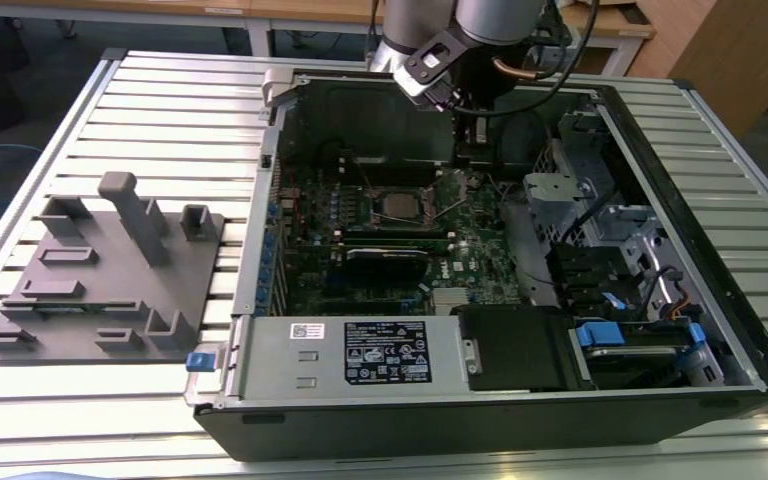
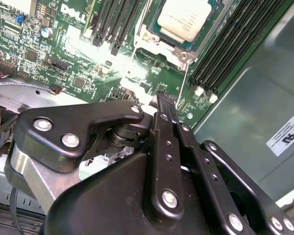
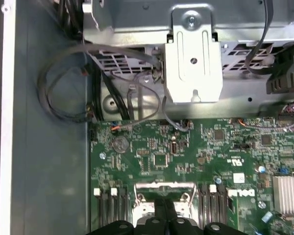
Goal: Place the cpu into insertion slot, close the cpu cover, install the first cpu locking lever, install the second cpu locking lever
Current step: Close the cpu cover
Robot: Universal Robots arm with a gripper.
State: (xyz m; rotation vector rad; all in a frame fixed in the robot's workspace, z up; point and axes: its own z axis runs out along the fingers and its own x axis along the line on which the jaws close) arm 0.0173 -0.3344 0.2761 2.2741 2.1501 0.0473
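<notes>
**Gripper** (image 2: pixel 165 100): black, linked fingers. Both wrist views show the fingertips drawn together with nothing visible between them. It is poised over the green motherboard (image 3: pixel 186 152), near one corner of the socket. The tips do not touch the board.

**The cpu** (image 2: pixel 183 19): flat square chip with a dull silver top. It lies seated in the insertion slot (image 1: pixel 398 203), in the middle of the board.

**The cpu cover** (image 3: pixel 164 186): a silvery frame at the socket, just beyond the fingertips. Whether it lies flat over the chip cannot be told.

**Memory slots** (image 2: pixel 230 44): long black rows running beside the socket.

**Computer case** (image 1: pixel 491 430): dark tower laid on its side with the side panel off. It rests on a slatted metal table (image 1: pixel 157 90).

**Label sticker** (image 1: pixel 387 352): white and black, on the grey box at the near edge of the case.

**Grey fixture tray** (image 1: pixel 104 280): moulded posts and pockets. It sits on the table at the exterior view's left, right beside the case.

**Cables** (image 3: pixel 63 93): dark loops lying against the case wall beside the board.

**Finned heatsink** (image 3: pixel 288 193): silver, mounted on the board.
</notes>
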